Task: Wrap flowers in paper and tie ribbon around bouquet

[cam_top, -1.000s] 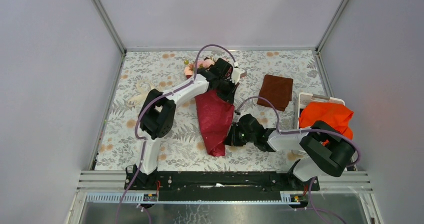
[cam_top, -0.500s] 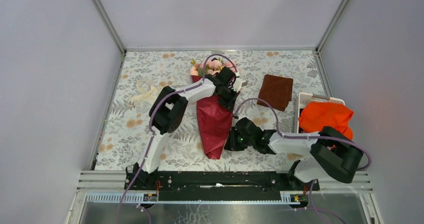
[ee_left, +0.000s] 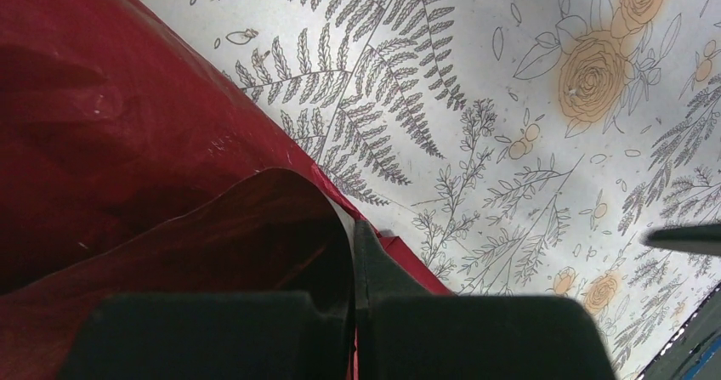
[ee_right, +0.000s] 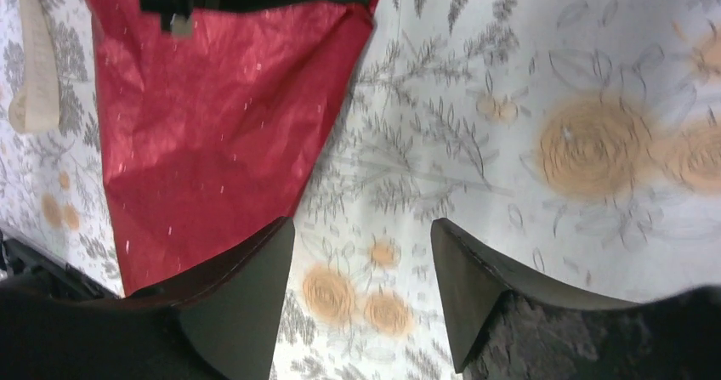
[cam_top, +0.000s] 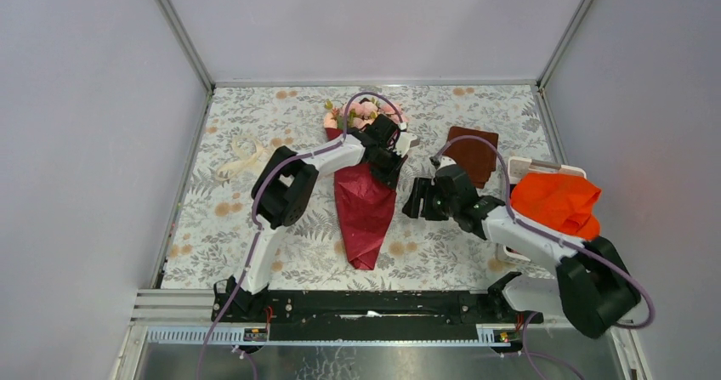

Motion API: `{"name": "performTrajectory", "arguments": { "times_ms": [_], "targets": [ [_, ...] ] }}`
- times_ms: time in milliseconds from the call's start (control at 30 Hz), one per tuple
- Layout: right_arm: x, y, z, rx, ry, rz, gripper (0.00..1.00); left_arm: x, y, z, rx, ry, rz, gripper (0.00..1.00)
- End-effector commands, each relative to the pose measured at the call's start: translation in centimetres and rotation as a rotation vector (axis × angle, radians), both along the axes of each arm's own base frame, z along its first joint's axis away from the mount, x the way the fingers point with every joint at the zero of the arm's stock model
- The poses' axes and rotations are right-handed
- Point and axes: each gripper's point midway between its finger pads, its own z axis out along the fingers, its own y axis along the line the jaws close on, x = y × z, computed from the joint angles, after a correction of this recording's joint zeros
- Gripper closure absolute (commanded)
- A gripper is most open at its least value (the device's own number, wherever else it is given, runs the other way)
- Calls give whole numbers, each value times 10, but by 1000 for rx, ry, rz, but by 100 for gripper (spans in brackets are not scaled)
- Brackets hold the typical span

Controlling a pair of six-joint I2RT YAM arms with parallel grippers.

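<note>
Left gripper (ee_left: 353, 235) pressed together on the paper (cam_top: 364, 210) edge; right gripper (ee_right: 361, 227) spread, holding nothing.
Right gripper hangs over the worktop (cam_top: 281, 244) near the cone's right side, not touching. The bouquet lies mid-worktop, flowers (cam_top: 364, 110) at the far end, tail pointing toward the arm bases. The ribbon (cam_top: 241, 157) lies well apart at the left, untied. Risk: only one pinch holds the overlap, so the paper may spring open if it slips. Reaching for the ribbon past the left arm could drag or unroll the cone.
</note>
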Motion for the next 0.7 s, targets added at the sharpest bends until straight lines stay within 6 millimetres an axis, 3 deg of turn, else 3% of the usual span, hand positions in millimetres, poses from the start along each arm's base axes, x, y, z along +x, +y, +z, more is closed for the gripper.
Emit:
{"name": "performTrajectory", "arguments": {
  "times_ms": [0,133,300,367,533,633,667],
  "targets": [
    [43,34,11,135,-50,36,32,-4,3,-7,22,-9,-10,100],
    [54,59,-3,208,3,81,33,-5,2,-4,13,-7,-12,100],
    [52,81,-26,301,91,120,40,-4,0,-1,4,-6,-13,100],
    [49,85,-34,325,126,127,50,-4,0,0,3,-8,-12,100],
    [44,79,-49,307,160,85,86,-1,0,6,-2,-24,-12,100],
    [43,70,-58,258,177,52,95,9,-2,22,-8,-72,-14,100],
    [43,68,-60,242,180,46,97,14,-3,32,-9,-94,-21,94]
  ]
}}
